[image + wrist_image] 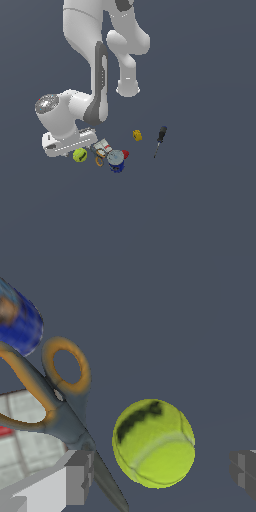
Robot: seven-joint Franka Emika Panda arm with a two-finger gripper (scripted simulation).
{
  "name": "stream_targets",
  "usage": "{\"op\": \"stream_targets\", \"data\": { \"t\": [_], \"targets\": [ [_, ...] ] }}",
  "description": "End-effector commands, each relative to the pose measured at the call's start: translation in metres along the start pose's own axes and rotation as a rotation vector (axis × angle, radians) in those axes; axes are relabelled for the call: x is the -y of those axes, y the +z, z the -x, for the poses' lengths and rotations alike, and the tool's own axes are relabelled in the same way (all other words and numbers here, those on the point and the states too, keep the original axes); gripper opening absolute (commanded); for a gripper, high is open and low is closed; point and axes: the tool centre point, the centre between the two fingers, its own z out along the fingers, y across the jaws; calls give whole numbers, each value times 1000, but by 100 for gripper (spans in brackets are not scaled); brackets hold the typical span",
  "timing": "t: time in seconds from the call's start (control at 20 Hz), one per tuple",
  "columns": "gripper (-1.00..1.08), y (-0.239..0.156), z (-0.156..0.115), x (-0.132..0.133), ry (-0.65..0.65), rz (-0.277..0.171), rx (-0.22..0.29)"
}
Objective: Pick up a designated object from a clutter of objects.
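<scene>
— Fingers (67,481) of our end effector (160,476) sit spread above the ball (153,443), not touching it.
— So nothing is lifted yet?
— No. We see the ball resting on the floor (175,331), just beside the scissors (60,401). Lowering, closing and raising remain, we judge.

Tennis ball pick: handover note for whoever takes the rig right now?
Gripper: open, above the tennis ball, not closed on it.
Ball sits on the floor, at the exterior view's left end of the clutter, beside the orange-handled scissors; blue can just beyond.
Done: approach to above the ball.
Left: lower around the ball, close on it, lift clear. Watch the scissor blade next to one finger.
</scene>
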Motion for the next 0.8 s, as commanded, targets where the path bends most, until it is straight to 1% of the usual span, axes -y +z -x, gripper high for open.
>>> {"op": "stream_targets", "data": {
  "t": [0.0, 0.2, 0.4, 0.45, 0.75],
  "targets": [
    [100, 14, 1, 0, -1, -1, 1],
    [100, 30, 1, 0, -1, -1, 1],
    [100, 34, 0, 0, -2, 0, 1],
    [-100, 34, 0, 0, -2, 0, 1],
    [-100, 34, 0, 0, -2, 0, 1]
  ]
}}
